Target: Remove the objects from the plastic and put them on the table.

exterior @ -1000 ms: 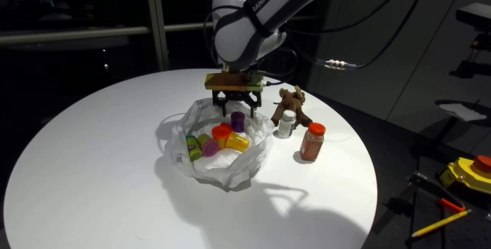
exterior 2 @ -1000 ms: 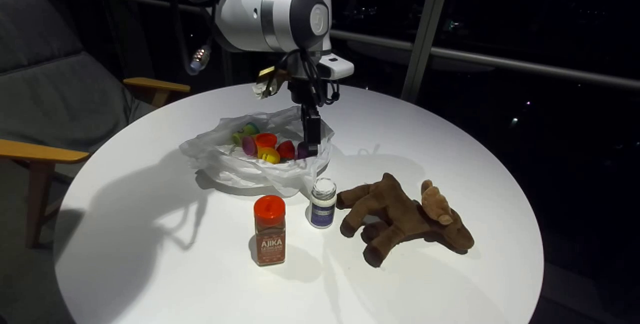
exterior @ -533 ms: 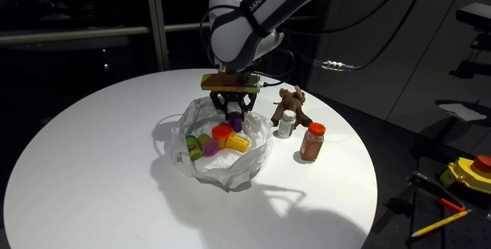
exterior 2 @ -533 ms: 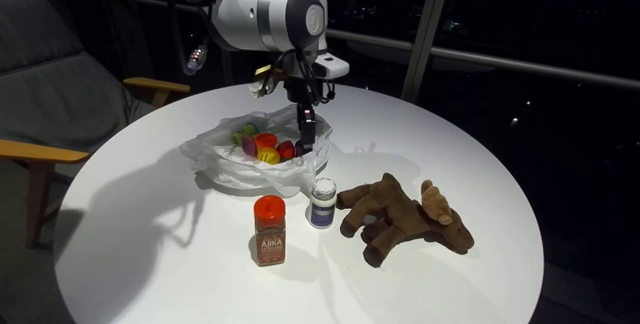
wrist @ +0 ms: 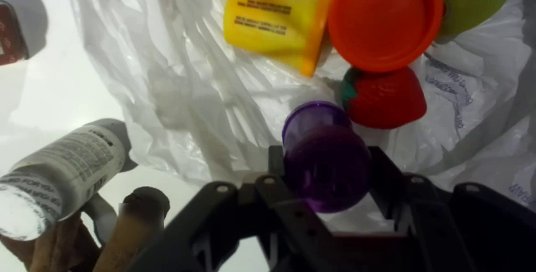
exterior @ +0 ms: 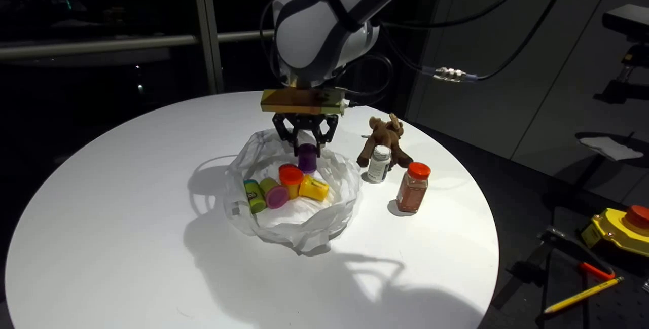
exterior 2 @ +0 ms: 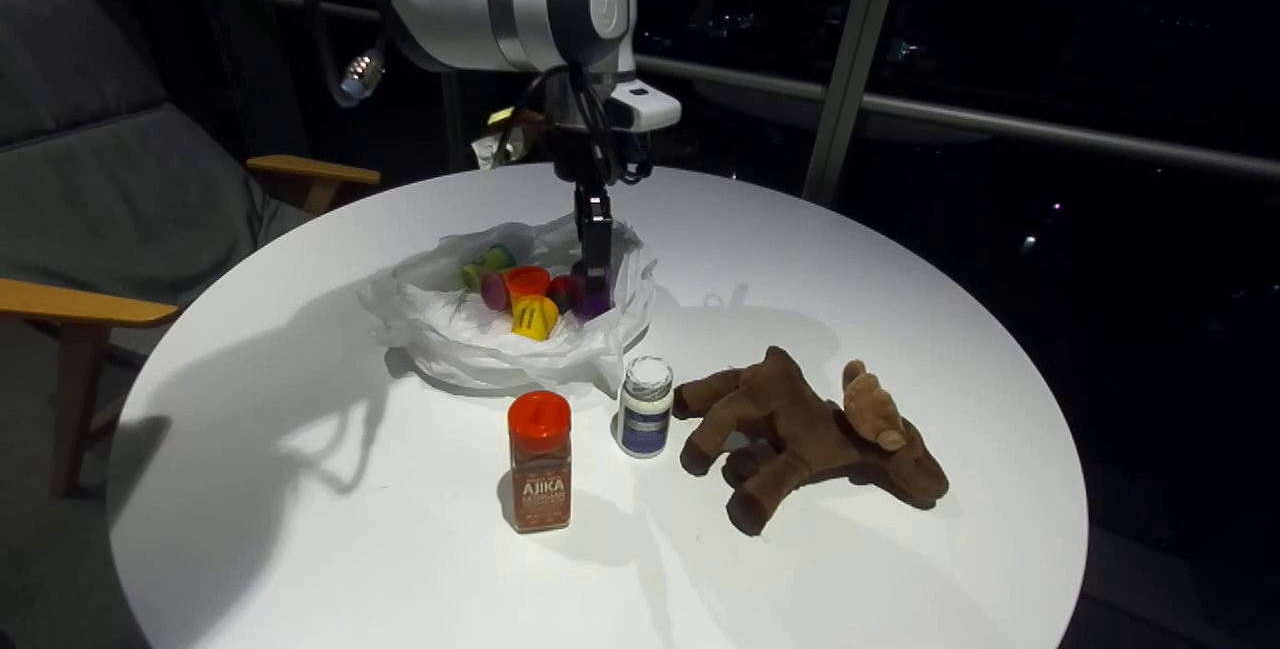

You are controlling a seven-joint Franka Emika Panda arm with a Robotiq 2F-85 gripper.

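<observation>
One red piece (wrist: pixel 387 100), perhaps strawberry, clear only in wrist view

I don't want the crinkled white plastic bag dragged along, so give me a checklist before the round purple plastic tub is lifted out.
1. Black end effector closed on the round purple plastic tub: ok.
2. Crinkled white plastic bag not caught in the grip: ok.
3. Bag mouth open above the tub: ok.
4. Tub clear of the bag: not ok; it is within the opening.
5. Red strawberry-shaped toy apart from the tub: cannot tell; they may touch.
6. Small white cylindrical bottle upright on the round white table: ok.
</observation>
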